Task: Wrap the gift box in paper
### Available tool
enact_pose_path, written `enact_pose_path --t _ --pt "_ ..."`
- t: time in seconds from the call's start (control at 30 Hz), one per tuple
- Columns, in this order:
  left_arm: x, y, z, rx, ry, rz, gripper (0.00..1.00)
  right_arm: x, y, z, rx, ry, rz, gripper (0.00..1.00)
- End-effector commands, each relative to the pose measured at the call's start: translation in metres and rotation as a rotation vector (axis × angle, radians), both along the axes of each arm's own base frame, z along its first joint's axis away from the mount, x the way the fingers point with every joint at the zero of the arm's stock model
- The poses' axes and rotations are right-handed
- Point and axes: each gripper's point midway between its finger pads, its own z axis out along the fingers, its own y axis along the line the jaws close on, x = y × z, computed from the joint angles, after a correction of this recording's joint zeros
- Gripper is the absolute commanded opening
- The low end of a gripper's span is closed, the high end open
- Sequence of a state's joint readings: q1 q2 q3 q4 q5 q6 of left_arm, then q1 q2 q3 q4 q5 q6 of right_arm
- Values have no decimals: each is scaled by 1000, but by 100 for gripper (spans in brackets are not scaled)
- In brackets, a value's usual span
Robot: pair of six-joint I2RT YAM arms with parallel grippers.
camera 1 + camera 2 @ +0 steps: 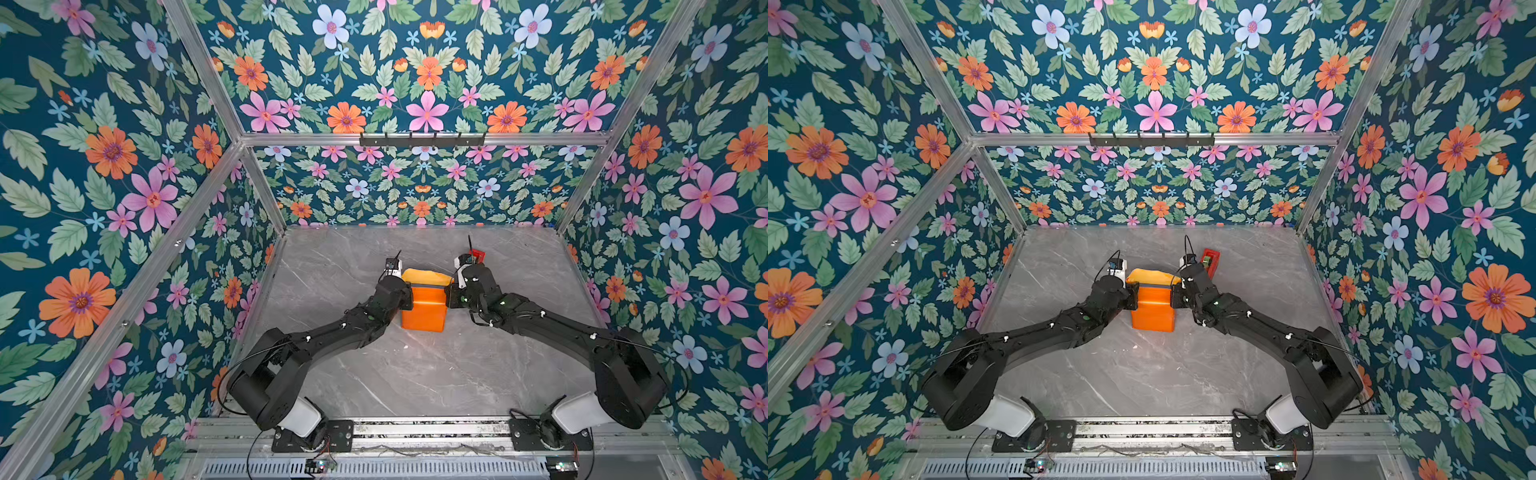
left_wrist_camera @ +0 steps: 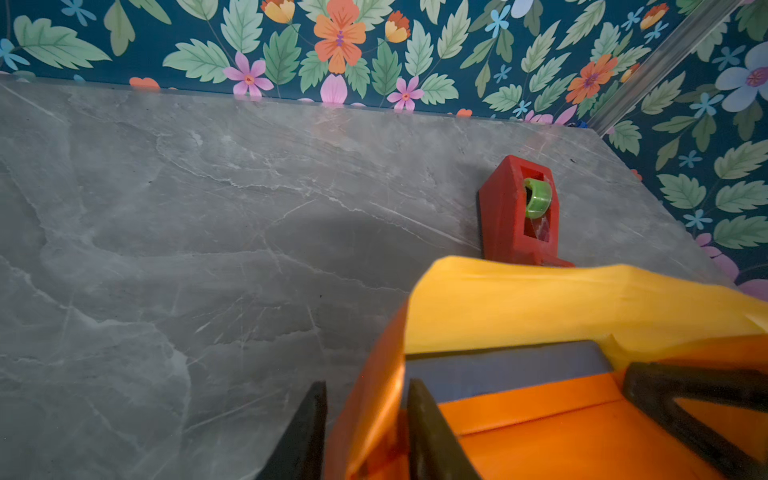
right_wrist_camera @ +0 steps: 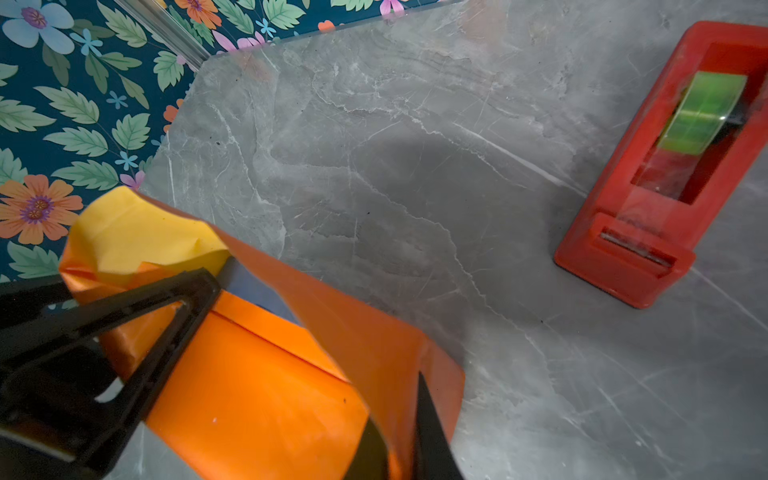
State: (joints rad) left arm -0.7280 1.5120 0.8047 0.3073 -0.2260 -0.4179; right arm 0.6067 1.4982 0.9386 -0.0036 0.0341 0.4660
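You're closing paper [image 1: 424,307] over gift box [image 2: 498,365].
Your right pincer [image 3: 399,424] clamps a flap; left pincer [image 2: 365,399] straddles one, grip unclear. Next likely needs both pulled inward.

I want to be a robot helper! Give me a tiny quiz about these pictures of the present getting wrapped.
1. True or false: the red tape dispenser stands on the table, apart from the paper.
2. Pick one: the tape roll is A) green, B) white, C) pink.
3. What colour is the bit of box not yet covered by the paper?

Key: 1 true. 2 A. 3 dark blue.
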Motion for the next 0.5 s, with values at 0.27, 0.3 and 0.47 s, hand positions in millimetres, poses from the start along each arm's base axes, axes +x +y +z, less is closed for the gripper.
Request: enact_pose_path --t 0.27,0.3,0.47 --pt "6 -1 -5 39 0 5 21 -9 -8 -11 -63 62 -3 11" --pt "5 -1 -7 42 2 5 19 -8 -8 -11 -66 62 -3 12" --pt "4 -1 -6 38 -2 0 10 -7 -10 -16 -86 72 -5 13"
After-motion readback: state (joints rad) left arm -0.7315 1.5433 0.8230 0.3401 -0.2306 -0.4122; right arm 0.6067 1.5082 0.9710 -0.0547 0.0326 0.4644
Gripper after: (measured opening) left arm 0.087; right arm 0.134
